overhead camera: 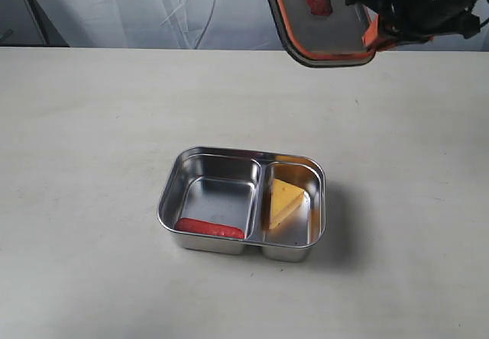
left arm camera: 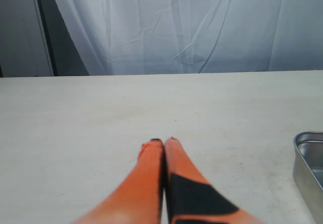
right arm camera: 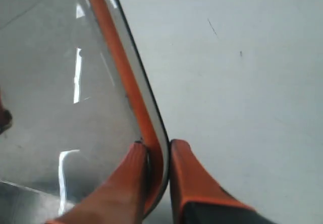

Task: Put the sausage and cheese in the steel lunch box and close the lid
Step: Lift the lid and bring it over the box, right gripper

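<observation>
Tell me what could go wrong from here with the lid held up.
1. The right pincer pinches the lid only at its rim, so it may slip or swing while carried.
2. The cheese looks tilted in the narrower compartment of the steel lunch box; if it stands proud, the lid may not seat.
3. Nothing steadies the box; an off-centre landing could shove it.
</observation>
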Robot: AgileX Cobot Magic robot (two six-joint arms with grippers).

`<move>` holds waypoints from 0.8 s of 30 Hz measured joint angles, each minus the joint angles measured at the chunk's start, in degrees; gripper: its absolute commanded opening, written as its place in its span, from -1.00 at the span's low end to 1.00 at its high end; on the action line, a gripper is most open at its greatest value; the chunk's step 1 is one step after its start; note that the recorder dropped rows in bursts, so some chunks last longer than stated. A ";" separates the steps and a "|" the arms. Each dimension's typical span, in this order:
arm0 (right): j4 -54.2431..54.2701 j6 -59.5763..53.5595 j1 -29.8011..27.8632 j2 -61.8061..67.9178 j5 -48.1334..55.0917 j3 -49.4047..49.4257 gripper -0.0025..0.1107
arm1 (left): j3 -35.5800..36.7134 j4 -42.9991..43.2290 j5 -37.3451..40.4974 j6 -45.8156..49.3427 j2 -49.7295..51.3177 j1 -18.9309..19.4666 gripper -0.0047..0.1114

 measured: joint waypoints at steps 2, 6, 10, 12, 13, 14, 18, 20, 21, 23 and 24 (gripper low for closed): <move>0.09 -1.14 0.00 -3.60 -2.49 6.96 -0.97 | 0.00 2.46 -0.94 0.00 0.00 0.00 -0.92; 0.99 -1.75 0.00 -10.40 -8.69 18.96 -0.97 | 0.10 3.80 -9.32 0.00 0.00 0.00 -0.92; 4.09 -3.82 0.00 -17.17 -10.86 25.52 -0.97 | 0.10 1.68 -19.91 -1.65 0.00 0.00 -0.92; 5.78 -5.10 0.00 -19.80 -11.06 27.74 -0.97 | 0.10 -2.58 -23.46 -7.87 0.00 0.00 -0.92; 6.52 -5.78 0.00 -21.14 -11.06 28.72 -0.97 | 0.10 -5.26 -24.62 -12.45 0.00 0.00 -0.92; 7.36 -6.48 0.00 -22.37 -11.06 29.52 -0.97 | 0.10 -7.79 -25.22 -17.50 0.00 0.00 -0.92; 9.87 -8.91 0.00 -25.87 -9.57 31.17 -0.97 | 0.10 -12.36 -22.77 -33.82 0.00 0.00 -0.92; 10.79 -10.50 0.00 -27.02 -8.03 31.28 -0.97 | 0.10 -13.11 -19.52 -40.65 0.00 0.00 -0.92; 11.32 -11.34 0.00 -27.52 -7.23 31.30 -0.97 | 0.10 -13.22 -18.28 -42.90 0.00 0.00 -0.92; 12.41 -13.72 0.35 -27.91 -6.03 31.30 -0.97 | 0.10 -13.36 -14.96 -46.50 0.00 0.00 -0.92; 12.56 -14.78 0.80 -27.91 -5.86 31.30 -0.97 | -0.05 -13.36 -13.36 -47.45 0.00 -0.41 -0.92</move>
